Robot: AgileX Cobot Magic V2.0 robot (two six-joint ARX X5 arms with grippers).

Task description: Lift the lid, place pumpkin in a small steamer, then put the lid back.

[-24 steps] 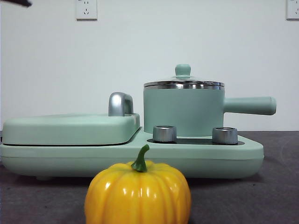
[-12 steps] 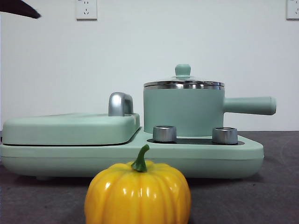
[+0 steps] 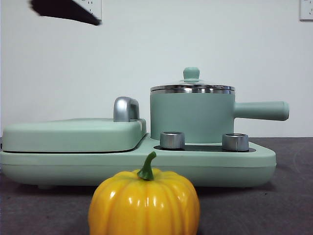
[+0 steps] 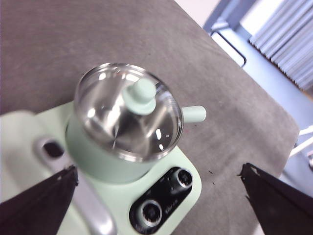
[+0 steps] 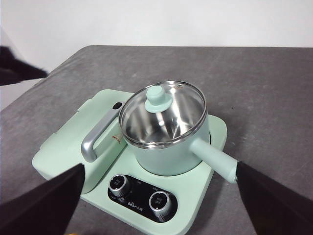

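Up and to the left of small steamer (image 4: 110, 156), left gripper (image 4: 161, 196) hovers, jaws spread wide, empty. Lid (image 4: 128, 110) sits on steamer. Pumpkin (image 3: 144, 201) on table before cooker. Right gripper (image 5: 159, 205) also spread, empty.

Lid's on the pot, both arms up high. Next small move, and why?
Probably lower the open left gripper over the lid's knob. The lid sits closed on the pot, the pumpkin waits on the table, and neither gripper holds anything.
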